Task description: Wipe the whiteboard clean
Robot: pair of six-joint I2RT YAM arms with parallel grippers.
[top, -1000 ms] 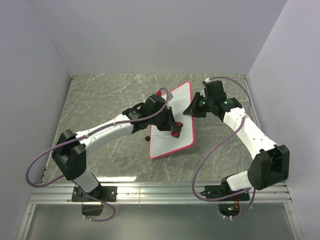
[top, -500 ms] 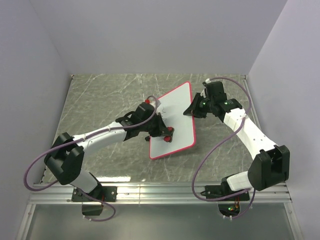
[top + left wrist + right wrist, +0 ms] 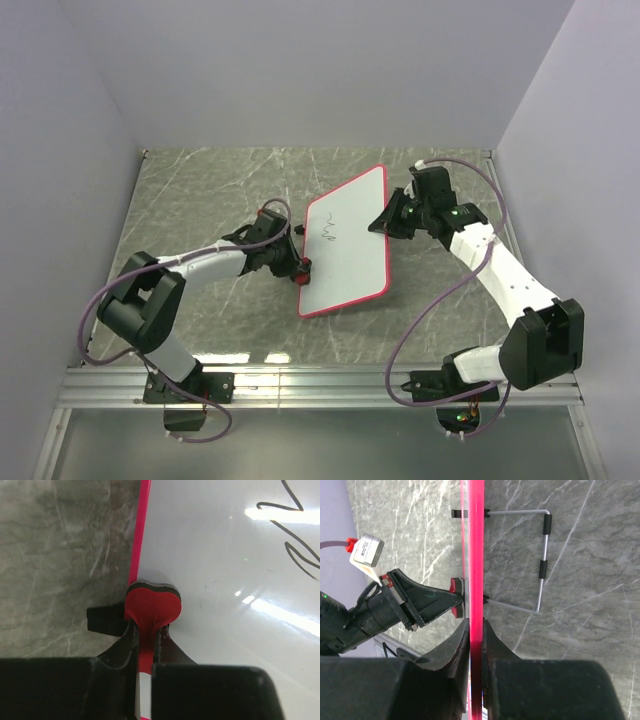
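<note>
I see the whiteboard (image 3: 345, 240) mid-bench (image 3: 190, 200), its long axis running near to far. My right fingers (image 3: 456, 646) clench its right edge. My left fingers (image 3: 125, 642) grip the red eraser (image 3: 152, 605) at its left edge, beside the black scribble (image 3: 295, 535).

Eraser (image 3: 303, 266) on left edge of whiteboard (image 3: 352, 258), scribble (image 3: 330, 229) behind.

no readable text, label, brand or number appears in any view. the only marking is a black squiggle (image 3: 328, 229) on the whiteboard (image 3: 352, 262), a loose wavy pen line that forms no letters or figures.
</note>
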